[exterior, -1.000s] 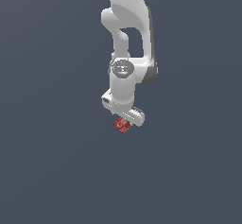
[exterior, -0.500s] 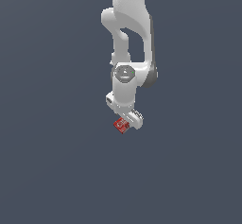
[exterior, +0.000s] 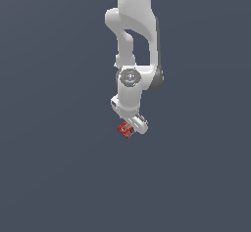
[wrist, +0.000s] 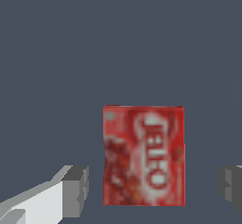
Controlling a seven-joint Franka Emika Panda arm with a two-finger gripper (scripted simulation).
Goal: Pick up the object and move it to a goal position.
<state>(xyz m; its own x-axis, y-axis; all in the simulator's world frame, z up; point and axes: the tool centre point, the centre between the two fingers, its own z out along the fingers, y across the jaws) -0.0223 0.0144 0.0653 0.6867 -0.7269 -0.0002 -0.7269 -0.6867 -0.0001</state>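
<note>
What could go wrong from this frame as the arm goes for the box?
1. In the wrist view the box sits off-centre between the open fingers, nearer one. Closing now may push it sideways before the other pad touches.
2. In the exterior view the gripper hides part of the box, so its height above the box is unclear; descending too far could press it down.

Exterior view stands far off; wrist view looks close past its jaws.
</note>
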